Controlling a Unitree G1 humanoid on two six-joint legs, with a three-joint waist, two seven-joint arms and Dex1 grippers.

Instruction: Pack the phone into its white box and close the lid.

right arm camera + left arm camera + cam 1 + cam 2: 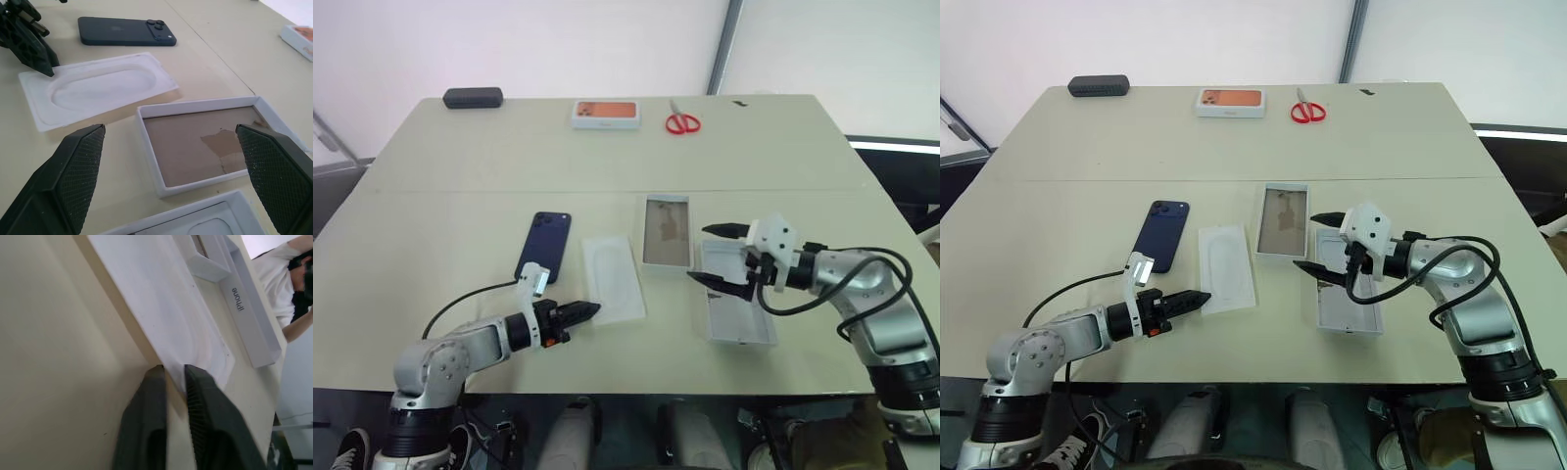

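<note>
The left gripper [590,310] has its fingers clenched on the near corner of the flat white insert [614,276]. The lid [736,305] lies open side up on the counter [460,196], below the right gripper [717,257], fingers released. The white box [666,231] shows a bare tan floor. The navy phone [545,245] lies face down left of the insert; the right wrist view resolves its camera cluster.

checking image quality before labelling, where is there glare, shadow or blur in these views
Left eye view: even light, soft shadows, pale glare on the table's far edge. Left wrist view: the left claw fingers are near and soft, and the white insert is washed out. Right wrist view: the right claw fingers loom large, while the phone is sharp.
</note>
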